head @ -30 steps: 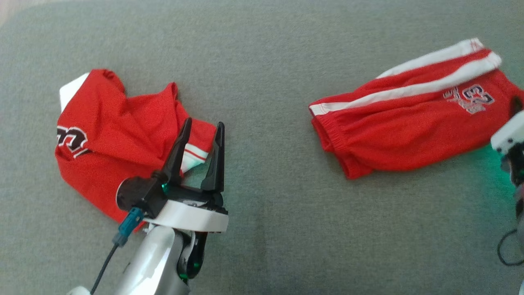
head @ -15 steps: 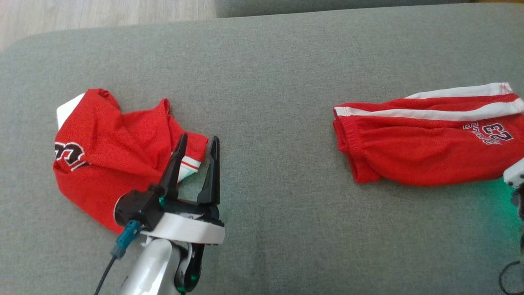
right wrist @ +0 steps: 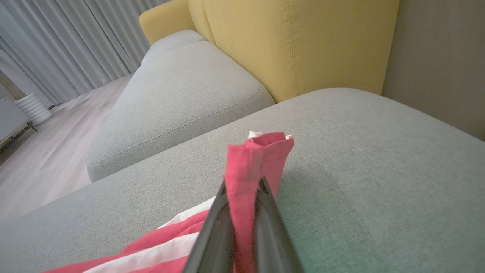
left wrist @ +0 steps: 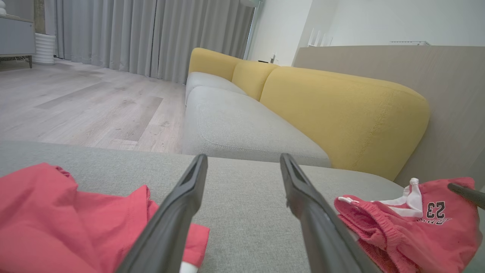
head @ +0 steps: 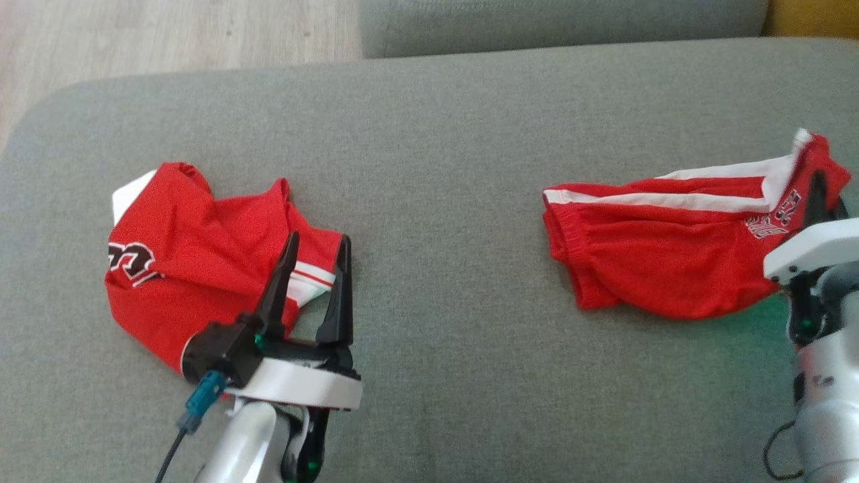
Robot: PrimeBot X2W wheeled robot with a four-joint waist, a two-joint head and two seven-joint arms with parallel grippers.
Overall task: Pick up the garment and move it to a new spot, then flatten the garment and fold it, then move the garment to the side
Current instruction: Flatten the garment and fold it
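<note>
Right gripper (right wrist: 242, 187): fingers pressed together on a folded corner of the red shorts (head: 658, 268), at the leg-hem end. The pinched fabric stands up between the tips, with that corner raised off the cushion. Judged the hold for folding them over in place. The rest of the shorts lies bunched on the right of the grey sofa seat (head: 436, 168), waistband toward centre. Left gripper (head: 315, 245): fingers spread, nothing between them, tips over the trimmed edge of a crumpled red jersey (head: 194, 268), well apart from the shorts; judged idle
</note>
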